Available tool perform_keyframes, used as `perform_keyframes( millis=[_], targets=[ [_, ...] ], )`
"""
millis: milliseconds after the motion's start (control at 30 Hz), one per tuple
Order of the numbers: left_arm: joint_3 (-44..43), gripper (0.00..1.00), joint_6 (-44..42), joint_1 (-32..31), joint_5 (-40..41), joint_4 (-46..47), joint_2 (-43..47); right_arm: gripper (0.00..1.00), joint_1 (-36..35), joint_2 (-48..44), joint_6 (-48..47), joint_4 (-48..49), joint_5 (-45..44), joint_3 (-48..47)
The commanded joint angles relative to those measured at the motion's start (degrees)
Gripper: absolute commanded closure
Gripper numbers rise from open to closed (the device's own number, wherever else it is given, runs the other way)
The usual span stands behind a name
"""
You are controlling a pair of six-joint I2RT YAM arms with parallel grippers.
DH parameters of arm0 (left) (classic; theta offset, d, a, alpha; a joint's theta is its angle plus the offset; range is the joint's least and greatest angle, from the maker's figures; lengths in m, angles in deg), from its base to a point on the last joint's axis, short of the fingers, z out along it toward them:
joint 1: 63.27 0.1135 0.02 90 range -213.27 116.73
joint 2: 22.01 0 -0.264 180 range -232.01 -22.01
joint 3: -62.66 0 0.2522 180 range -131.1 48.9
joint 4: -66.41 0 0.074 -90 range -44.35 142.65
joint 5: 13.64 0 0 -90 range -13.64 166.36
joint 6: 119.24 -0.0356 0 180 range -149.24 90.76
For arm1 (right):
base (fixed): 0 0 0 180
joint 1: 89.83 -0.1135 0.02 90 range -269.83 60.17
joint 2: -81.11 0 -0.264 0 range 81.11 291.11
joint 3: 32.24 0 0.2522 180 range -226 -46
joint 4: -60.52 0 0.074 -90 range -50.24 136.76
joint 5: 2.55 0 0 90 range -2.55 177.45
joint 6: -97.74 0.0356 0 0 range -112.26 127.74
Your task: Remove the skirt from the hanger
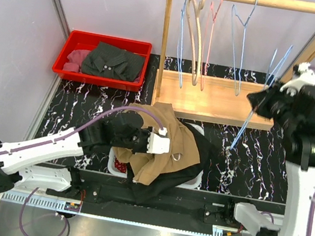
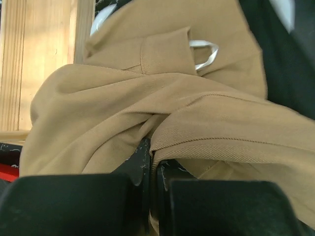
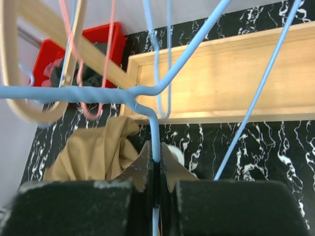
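Note:
The tan skirt (image 1: 163, 137) lies crumpled over a white basket and dark clothes at the table's near middle. My left gripper (image 1: 159, 141) is shut on a fold of the tan skirt (image 2: 162, 113); cloth is pinched between the jaws. My right gripper (image 1: 261, 100) is shut on a blue wire hanger (image 1: 256, 114) and holds it up at the right, tilted, its low end near the table. In the right wrist view the blue hanger (image 3: 147, 93) has its wire clamped between the jaws, and the skirt (image 3: 93, 150) lies below, apart from it.
A wooden rack (image 1: 251, 0) stands at the back with several hangers on its bar and a wooden base (image 1: 216, 98). A red bin (image 1: 72, 48) with dark clothes sits at the back left. The white basket (image 1: 114, 162) holds dark garments under the skirt.

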Motion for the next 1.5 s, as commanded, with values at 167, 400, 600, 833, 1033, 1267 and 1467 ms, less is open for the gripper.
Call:
perform_keyframes(
  millis=[167, 400, 600, 833, 1033, 1267, 1467],
  targets=[
    [7.82, 0.01, -5.71, -0.02, 6.64, 5.57, -0.35, 1.00, 16.80, 17.18, 7.97, 12.45, 26.57, -14.15],
    [1.84, 0.01, -2.11, 1.47, 7.78, -1.56, -4.31, 1.00, 19.71, 27.74, 11.32, 15.78, 36.07, -25.23],
    [-7.79, 0.01, 4.82, 3.49, 5.69, -4.36, -4.84, 1.00, 19.97, 34.59, 15.19, 19.13, 38.36, -32.78],
    [-21.10, 0.01, 9.58, 6.04, -2.85, -10.26, -3.00, 1.00, 20.06, 42.59, 17.48, 20.63, 38.80, -38.86],
    [-26.37, 0.01, 12.66, 6.57, 0.93, -10.79, -1.50, 1.00, 20.06, 48.21, 18.79, 20.80, 38.27, -43.25],
    [-22.26, 0.01, 11.17, 6.84, -1.10, -11.76, -0.62, 1.00, 20.06, 51.21, 19.76, 20.89, 37.92, -46.43],
    [-14.96, 0.01, 5.73, 6.84, 5.75, -11.23, -8.08, 1.00, 20.06, 48.93, 18.62, 20.89, 37.39, -43.09]
  ],
)
